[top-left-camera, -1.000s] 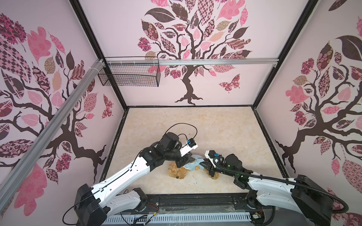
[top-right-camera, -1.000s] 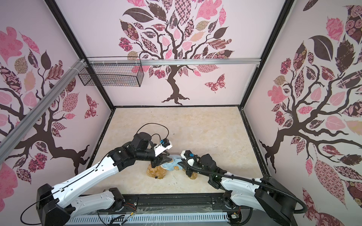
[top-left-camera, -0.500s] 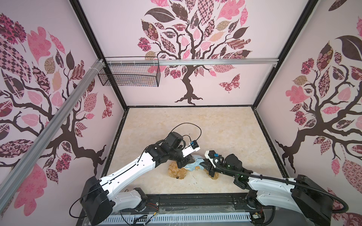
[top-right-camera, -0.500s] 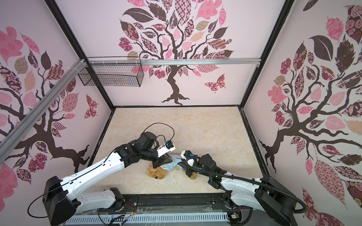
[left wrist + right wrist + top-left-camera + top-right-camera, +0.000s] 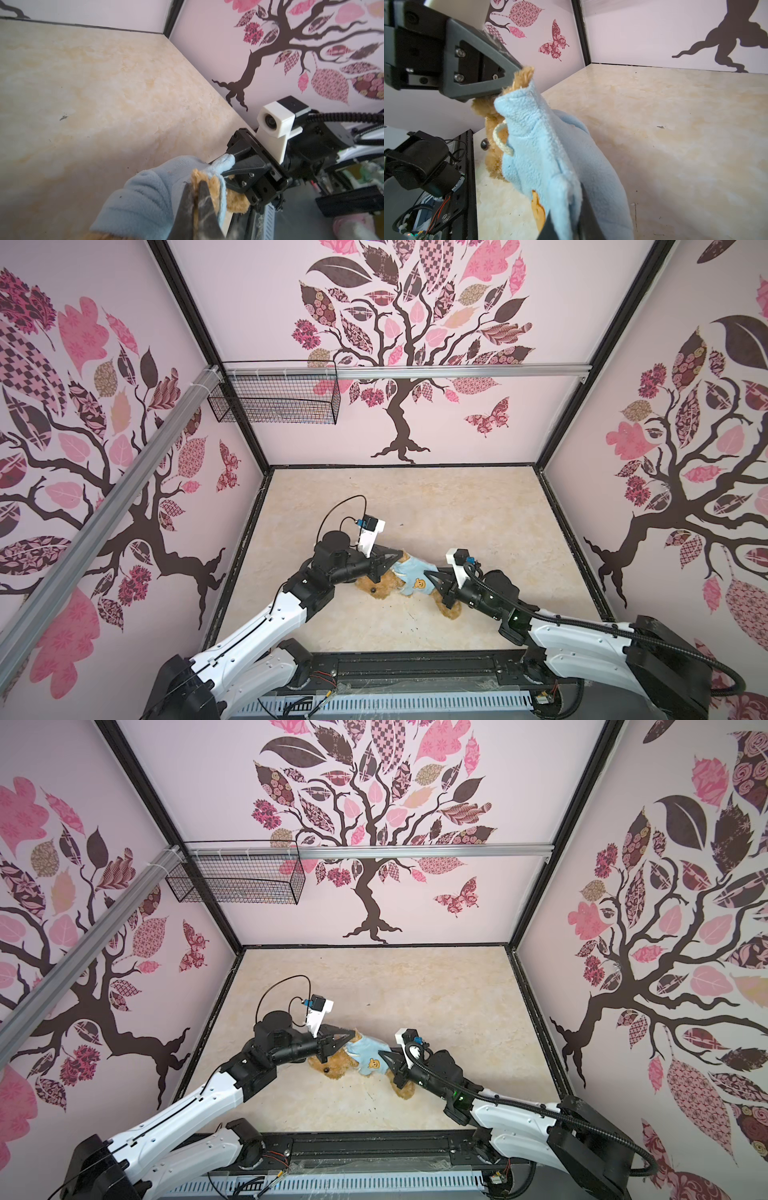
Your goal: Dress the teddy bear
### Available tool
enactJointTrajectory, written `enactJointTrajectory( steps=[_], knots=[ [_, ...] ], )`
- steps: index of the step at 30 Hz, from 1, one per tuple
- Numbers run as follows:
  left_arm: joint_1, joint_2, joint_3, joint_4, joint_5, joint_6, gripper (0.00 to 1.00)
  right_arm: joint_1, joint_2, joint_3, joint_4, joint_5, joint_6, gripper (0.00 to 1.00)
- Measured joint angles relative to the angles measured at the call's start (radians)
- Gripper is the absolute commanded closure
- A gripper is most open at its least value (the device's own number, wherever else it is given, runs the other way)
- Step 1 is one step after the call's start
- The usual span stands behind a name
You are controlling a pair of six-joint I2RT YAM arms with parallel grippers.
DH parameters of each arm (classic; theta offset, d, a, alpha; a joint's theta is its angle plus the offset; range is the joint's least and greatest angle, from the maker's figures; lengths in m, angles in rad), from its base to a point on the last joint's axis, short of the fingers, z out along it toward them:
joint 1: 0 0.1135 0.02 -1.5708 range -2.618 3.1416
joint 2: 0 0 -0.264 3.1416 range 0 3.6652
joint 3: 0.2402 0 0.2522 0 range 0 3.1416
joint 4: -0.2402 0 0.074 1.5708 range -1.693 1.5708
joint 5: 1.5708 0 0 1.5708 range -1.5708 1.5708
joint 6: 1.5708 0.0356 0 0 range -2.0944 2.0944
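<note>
Two closed grips on one bear (image 5: 380, 587).
Left fingers (image 5: 182, 209) pinch its sleeved paw; right fingers (image 5: 589, 226) clamp the shirt (image 5: 411, 572) hem.

Top views look down (overlapping) — wrist cameras close on teddy bear (image 5: 493, 164).

1. Light was bright, even and diffuse; shadows on the floor (image 5: 675, 124) lay soft;
2. Both top views stayed straight at the edges;
3. Wrist views blurred nearest the lens; the left gripper (image 5: 194, 184) was smeared.
</note>
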Motion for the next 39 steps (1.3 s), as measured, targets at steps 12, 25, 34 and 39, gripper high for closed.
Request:
enactJointTrajectory(
  steps=[12, 25, 34, 39],
  knots=[
    [0.013, -0.031, -0.035, -0.087, -0.018, 0.166, 1.00, 0.008, -0.060, 0.196, -0.444, 0.075, -0.134, 0.40],
    [0.021, 0.019, -0.032, -0.132, 0.122, 0.414, 1.00, 0.001, -0.039, 0.346, -0.597, -0.131, -0.375, 0.36],
    [0.021, 0.037, -0.024, -0.135, 0.150, 0.436, 1.00, -0.031, 0.129, 0.378, -0.535, -0.151, -0.375, 0.90],
    [0.060, 0.018, -0.037, -0.037, 0.143, 0.315, 1.00, -0.089, 0.130, 0.287, -0.485, -0.070, -0.236, 1.00]
  ],
)
